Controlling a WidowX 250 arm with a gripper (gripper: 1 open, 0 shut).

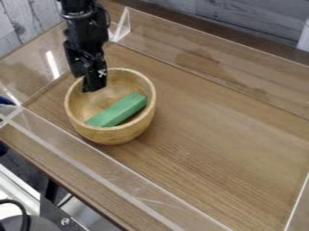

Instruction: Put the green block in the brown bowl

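The bench (229, 117) is a wood-grain surface fenced by low clear walls (72, 171), and it carries only the task's things. On its left part sits the brown bowl (87, 128), round and thick-walled, upright and steady. Inside its hollow lies the green block (119, 111), slanted across the bottom with one end propped toward the far-right wall — it is fully within the rim and touches nothing but the bowl.

The end effector (90, 83) hangs at the bowl's far-left rim, pointing down, its jaws spread and empty, clear of the block.

By the look of it, the placing itself is done, so the step in hand is the retreat. Doing it well means lifting straight up first — no sideways sweep while the fingertips are level with the rim, since a nudge there could tip or slide the bowl. The jaws should be kept apart, so nothing catches the block's raised end. Only once clear above the rim should the arm swing away, and it should also stay off the clear wall just behind it.
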